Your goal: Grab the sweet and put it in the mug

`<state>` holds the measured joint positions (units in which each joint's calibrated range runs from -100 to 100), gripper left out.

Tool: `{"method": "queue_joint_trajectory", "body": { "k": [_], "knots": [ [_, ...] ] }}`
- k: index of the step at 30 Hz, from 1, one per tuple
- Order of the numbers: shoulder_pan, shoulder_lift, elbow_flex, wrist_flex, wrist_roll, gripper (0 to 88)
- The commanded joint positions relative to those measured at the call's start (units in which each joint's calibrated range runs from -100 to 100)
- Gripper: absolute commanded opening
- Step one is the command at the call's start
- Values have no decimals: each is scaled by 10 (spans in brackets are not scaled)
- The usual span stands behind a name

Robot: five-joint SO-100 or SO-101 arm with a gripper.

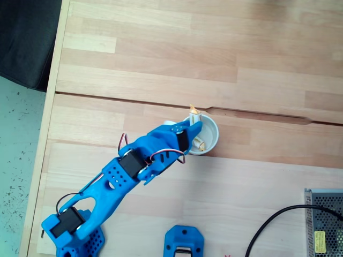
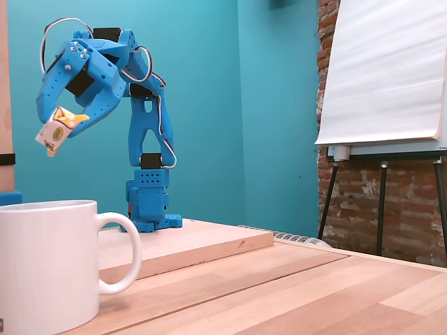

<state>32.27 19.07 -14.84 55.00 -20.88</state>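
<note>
Above the mug (image 2: 45, 265), clear of its rim: gripper (image 2: 61, 127), fingers closed on the sweet (image 2: 57, 130). Mug upright on wooden table (image 1: 161, 53), handle facing right in the low fixed view.

No lettering, brand name or number can be read in either fixed view. The sweet (image 2: 59, 130), pinched between the blue gripper's (image 2: 61, 123) fingers, carries a small dark mark on its white middle, too small and blurred to make out. A yellowish sticker (image 1: 320, 239) sits on the grey metal box (image 1: 324, 222) well to the right of and below the gripper (image 1: 194, 124) in a fixed view; its print is illegible. The flip chart sheet (image 2: 387, 70), far right of the gripper in a fixed view, is blank white.
</note>
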Motion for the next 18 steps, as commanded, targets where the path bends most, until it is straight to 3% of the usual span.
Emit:
{"method": "queue_joint_trajectory", "body": {
  "k": [1, 18],
  "knots": [
    [-4, -10, -31, -4, -2, 0],
    [-5, -14, -9, -5, 2, 0]
  ]
}}
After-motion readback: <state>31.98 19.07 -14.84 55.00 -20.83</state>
